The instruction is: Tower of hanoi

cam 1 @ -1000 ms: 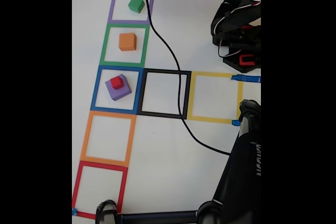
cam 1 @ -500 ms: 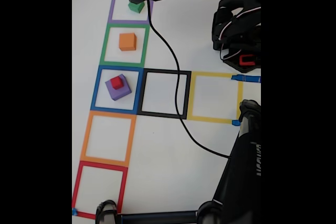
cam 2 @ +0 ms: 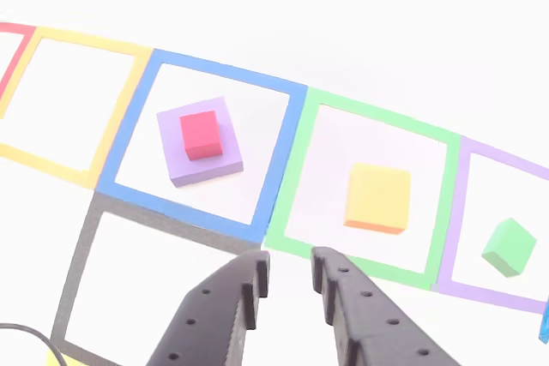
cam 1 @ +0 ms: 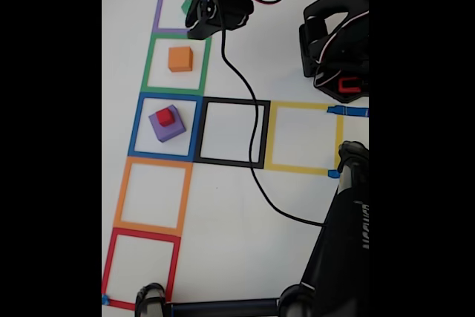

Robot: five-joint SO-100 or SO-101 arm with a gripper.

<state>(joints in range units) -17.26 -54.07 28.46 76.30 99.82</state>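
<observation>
A: Down at the near edge of the other view, gripper (cam 2: 287, 261), parted a crack, gripping nothing. Hovering over the corner where the black tape square (cam 2: 82, 256) meets the green tape square (cam 2: 292, 179).

B: Empty, agreed. Closest from there?

A: Orange cube (cam 2: 377, 198), just ahead and a touch right of the fingertips, flat on the table inside the green outline. Sides fairly square to the fingers. No long axis to speak of, being a cube.

B: And ahead to the left?

A: Purple cube (cam 2: 196, 171) in the blue tape square (cam 2: 127, 122), red cube (cam 2: 200, 135) sitting on top, touching, set towards one corner.

B: Further off?

A: Green cube (cam 2: 509, 246), well out to the right in the purple tape square (cam 2: 453, 212), turned corner-on to the fingers. Probably calling for a swing right and a wrist twist if next in line. Just a green sliver (cam 1: 185, 7) in the fixed view, tucked behind the arm.

B: Any writing?

A: Nothing on the cubes. White lettering on the black stand (cam 1: 349, 235) in the fixed view, sideways, too small to read.
</observation>
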